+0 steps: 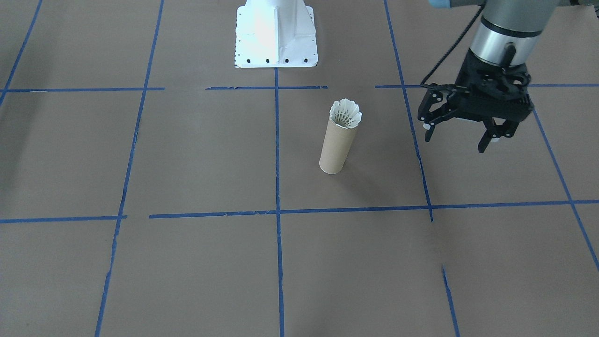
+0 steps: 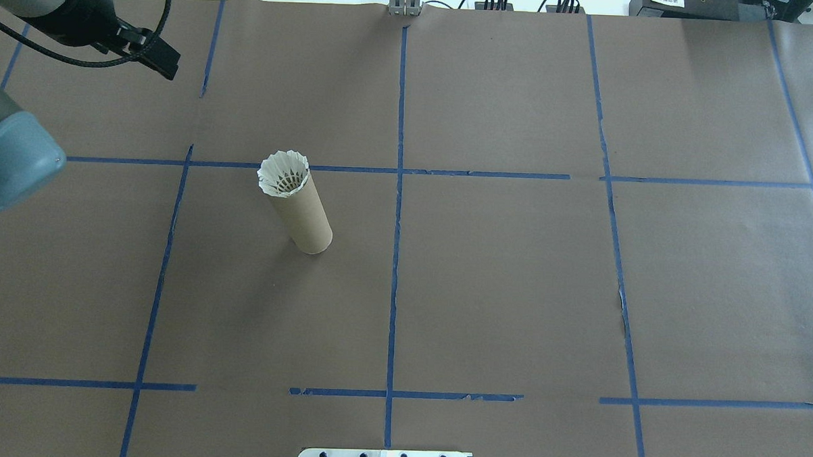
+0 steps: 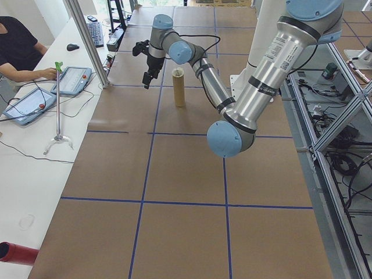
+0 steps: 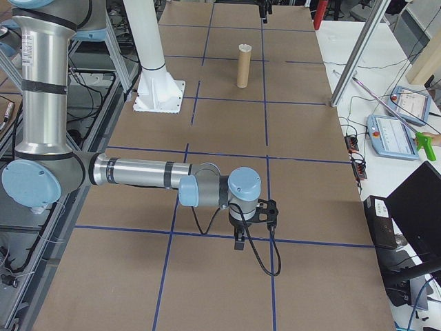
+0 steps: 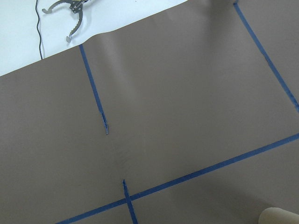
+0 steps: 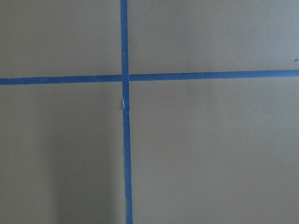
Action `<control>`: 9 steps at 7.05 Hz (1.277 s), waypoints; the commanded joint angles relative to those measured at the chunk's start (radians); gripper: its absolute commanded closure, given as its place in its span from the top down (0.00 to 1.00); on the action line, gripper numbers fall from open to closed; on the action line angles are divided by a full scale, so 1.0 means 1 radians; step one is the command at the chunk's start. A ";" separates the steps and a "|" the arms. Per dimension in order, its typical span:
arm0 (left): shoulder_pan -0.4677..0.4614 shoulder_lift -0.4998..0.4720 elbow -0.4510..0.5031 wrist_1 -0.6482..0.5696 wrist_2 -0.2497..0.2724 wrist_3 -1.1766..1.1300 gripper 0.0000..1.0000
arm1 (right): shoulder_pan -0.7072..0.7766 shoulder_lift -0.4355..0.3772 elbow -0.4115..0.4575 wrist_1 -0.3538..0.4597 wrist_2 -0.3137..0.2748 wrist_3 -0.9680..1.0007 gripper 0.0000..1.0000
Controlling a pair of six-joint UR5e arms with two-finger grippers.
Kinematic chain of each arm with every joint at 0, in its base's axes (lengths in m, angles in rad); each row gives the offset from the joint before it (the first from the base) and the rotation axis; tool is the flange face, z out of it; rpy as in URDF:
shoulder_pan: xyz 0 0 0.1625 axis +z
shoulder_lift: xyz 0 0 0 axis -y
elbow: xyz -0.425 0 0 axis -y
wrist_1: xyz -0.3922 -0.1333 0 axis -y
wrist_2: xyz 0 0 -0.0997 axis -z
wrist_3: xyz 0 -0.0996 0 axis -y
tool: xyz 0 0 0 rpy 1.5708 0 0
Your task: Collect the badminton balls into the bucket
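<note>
The bucket [image 1: 338, 145] is a tan cardboard tube standing upright near the middle of the brown table, also seen from overhead [image 2: 307, 217]. One white feathered badminton ball [image 1: 345, 113] sits in its mouth, feathers up and flaring above the rim [image 2: 283, 173]. My left gripper [image 1: 455, 142] hangs open and empty above the table, well to the side of the tube and apart from it. My right gripper [image 4: 239, 243] shows only in the exterior right view, low over the table far from the tube; I cannot tell whether it is open or shut.
The white robot base [image 1: 276, 32] stands behind the tube. Blue tape lines grid the brown paper. A person [image 3: 17, 46] sits at a side table with tablets [image 3: 72, 80], beside a metal post [image 3: 87, 40]. A red object [image 3: 14, 254] lies at that table's near end.
</note>
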 commanded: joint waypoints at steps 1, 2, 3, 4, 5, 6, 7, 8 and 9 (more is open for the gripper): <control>-0.104 0.111 0.114 -0.164 -0.160 0.056 1.00 | 0.000 0.000 0.000 0.000 -0.001 0.000 1.00; -0.156 0.149 0.152 -0.190 -0.203 0.108 1.00 | 0.000 0.000 -0.001 0.000 -0.001 0.000 1.00; -0.199 0.189 0.177 -0.187 -0.254 0.154 1.00 | 0.000 0.000 0.000 0.000 -0.001 0.000 1.00; -0.213 0.230 0.199 -0.190 -0.256 0.167 1.00 | 0.000 0.001 0.000 0.000 0.000 0.000 1.00; -0.276 0.272 0.222 -0.181 -0.257 0.293 1.00 | 0.000 0.000 0.000 0.000 0.000 0.001 1.00; -0.321 0.322 0.252 -0.177 -0.257 0.404 1.00 | 0.000 0.001 0.000 0.000 0.000 0.002 1.00; -0.354 0.381 0.265 -0.178 -0.257 0.428 1.00 | 0.000 0.001 0.000 0.000 -0.001 0.002 1.00; -0.387 0.428 0.266 -0.183 -0.251 0.446 1.00 | 0.001 0.001 0.000 0.000 0.000 0.000 1.00; -0.404 0.430 0.292 -0.161 -0.251 0.449 1.00 | 0.000 0.000 0.000 0.000 -0.001 0.000 1.00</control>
